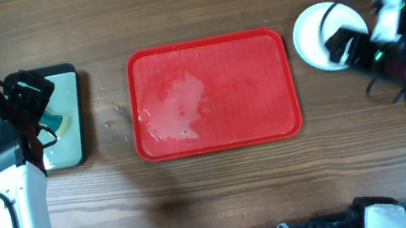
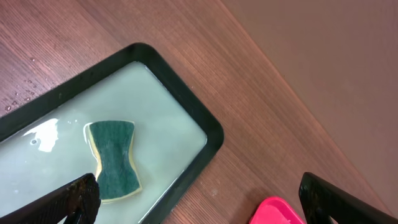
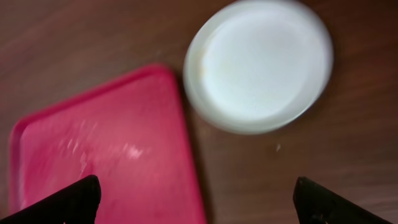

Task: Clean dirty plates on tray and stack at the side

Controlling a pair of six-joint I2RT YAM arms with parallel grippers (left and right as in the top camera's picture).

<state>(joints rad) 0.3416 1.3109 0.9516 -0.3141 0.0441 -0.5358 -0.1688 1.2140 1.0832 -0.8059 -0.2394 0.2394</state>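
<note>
Hovering over the right end of the wooden surface (image 1: 227, 202), the right pincer (image 3: 199, 202) is spread wide with nothing between its fingers. Below it a white plate (image 3: 258, 62) sits on the wood, just beside the right rim of the red tray (image 1: 253, 88). A wet smear (image 1: 177, 110) marks the tray's left half. The left pincer (image 2: 208, 199), likewise spread and empty, hangs over the black-rimmed tray (image 2: 186, 106), where a green sponge (image 2: 114, 158) lies in pale liquid.

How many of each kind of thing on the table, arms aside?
Trays: 2, the red tray and the black-rimmed tray
Sponges: 1, the sponge
Plates: 1 seen, the white plate; any beneath it cannot be told
Total: 4
</note>
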